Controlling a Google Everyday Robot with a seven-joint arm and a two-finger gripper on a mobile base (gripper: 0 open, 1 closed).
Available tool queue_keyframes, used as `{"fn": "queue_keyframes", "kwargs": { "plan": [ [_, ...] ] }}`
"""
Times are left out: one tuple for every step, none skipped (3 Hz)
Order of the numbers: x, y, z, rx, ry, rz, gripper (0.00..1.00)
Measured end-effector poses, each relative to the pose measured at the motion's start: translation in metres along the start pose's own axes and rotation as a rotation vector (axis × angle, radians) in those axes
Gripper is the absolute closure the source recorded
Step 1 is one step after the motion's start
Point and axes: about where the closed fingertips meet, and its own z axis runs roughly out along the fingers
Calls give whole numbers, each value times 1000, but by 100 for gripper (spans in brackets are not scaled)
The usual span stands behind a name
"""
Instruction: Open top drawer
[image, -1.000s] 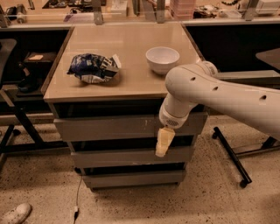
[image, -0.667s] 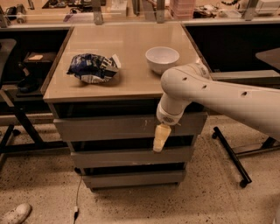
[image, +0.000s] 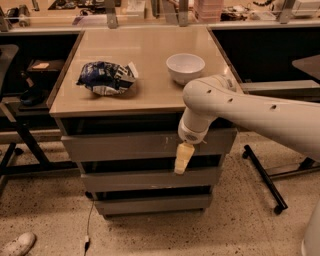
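On my screen, from the left, a crumpled blue chip bag lies on the table, with a white bowl to its right, both set back from the front edge, so I judge neither is in the way of a pull. Below them the top drawer looks shut, its grey front about in line with the two narrower fronts underneath. The pincer hangs pointing down, right of centre, across that front's lower edge and the dark gap beneath it. With no handle there, I read this as lining up to catch the bottom lip. I cannot tell whether the pincer is apart or together. The arm reaches in from the right.
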Motion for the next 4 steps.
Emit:
{"fn": "queue_keyframes", "kwargs": {
  "plan": [
    [2, 9, 15, -34, 13, 0, 0],
    [5, 16, 23, -61, 26, 12, 0],
    [5, 16, 22, -61, 26, 12, 18],
    [5, 16, 22, -61, 26, 12, 41]
  ]
}}
